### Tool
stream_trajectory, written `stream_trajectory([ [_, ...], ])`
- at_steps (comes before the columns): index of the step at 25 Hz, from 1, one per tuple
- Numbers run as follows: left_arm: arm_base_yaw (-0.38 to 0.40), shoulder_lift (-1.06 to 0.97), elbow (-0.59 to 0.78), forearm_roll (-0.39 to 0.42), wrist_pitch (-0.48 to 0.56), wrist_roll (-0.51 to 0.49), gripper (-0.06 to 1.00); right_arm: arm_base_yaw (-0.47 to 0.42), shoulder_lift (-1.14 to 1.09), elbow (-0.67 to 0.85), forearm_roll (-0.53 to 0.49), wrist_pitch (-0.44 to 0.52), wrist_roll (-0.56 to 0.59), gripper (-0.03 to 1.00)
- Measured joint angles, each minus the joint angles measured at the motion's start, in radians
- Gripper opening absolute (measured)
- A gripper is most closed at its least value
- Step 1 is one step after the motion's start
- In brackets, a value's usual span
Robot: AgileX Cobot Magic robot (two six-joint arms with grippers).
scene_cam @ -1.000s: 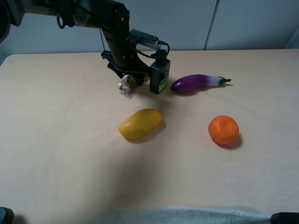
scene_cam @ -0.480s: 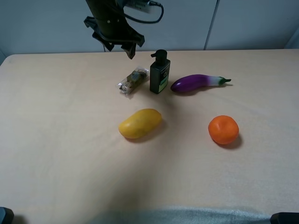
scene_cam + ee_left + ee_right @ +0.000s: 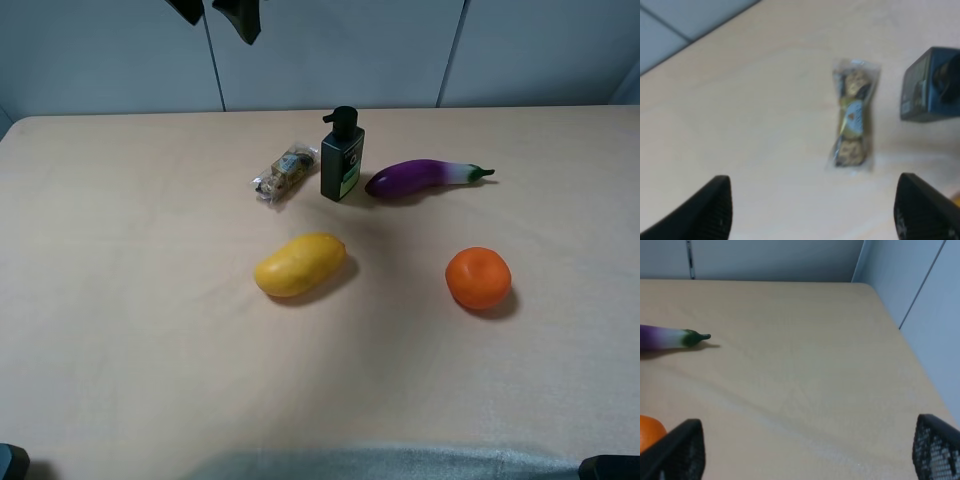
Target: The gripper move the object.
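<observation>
Below, my reading of the scene, largest item first.

Table (image 3: 120, 330): I see a pale wooden surface that carries every loose item.

Left claw (image 3: 216, 12): from the high camera I see only its dark finger ends, raised at the top edge of the view, well apart from the table items. On its wrist camera the two fingertips (image 3: 710, 212) stand far apart with nothing between them, so I read it as wide and empty, hanging above the packet.

Right claw (image 3: 807, 452): on my right wrist camera the two mesh-faced tips sit at opposite edges, wide and empty, held up toward the front right, far from the eggplant's stem.

Eggplant (image 3: 420, 177): purple, lying just beside the bottle on its right.

Yellow fruit (image 3: 299, 264): oval, nearer me than the packet, apart from it.

Orange (image 3: 478, 277): round, right of the yellow fruit.

Bottle (image 3: 342, 156): dark, upright, pump on top.

Packet (image 3: 283, 173): clear wrap with brown, lumpy snack pieces, lying flat on the table just left of the bottle, not touching it; no claw touches it.
</observation>
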State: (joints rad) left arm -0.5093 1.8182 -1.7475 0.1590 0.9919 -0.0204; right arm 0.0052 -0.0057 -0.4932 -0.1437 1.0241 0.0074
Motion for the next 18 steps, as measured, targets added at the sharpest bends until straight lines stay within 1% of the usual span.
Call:
stream_trajectory([
  [4,0.000,-0.086,0.001,0.042,0.086,-0.003,0.74,0.000,0.000,0.000,0.000,0.000,0.000,0.63],
  [8,0.000,-0.187,0.040,0.051,0.116,-0.005,0.74,0.000,0.000,0.000,0.000,0.000,0.000,0.63],
  [11,0.000,-0.276,0.105,0.053,0.126,-0.006,0.74,0.000,0.000,0.000,0.000,0.000,0.000,0.63],
  [15,0.003,-0.414,0.225,0.055,0.126,-0.006,0.74,0.000,0.000,0.000,0.000,0.000,0.000,0.63],
  [18,0.040,-0.525,0.332,0.051,0.121,-0.017,0.74,0.000,0.000,0.000,0.000,0.000,0.000,0.63],
])
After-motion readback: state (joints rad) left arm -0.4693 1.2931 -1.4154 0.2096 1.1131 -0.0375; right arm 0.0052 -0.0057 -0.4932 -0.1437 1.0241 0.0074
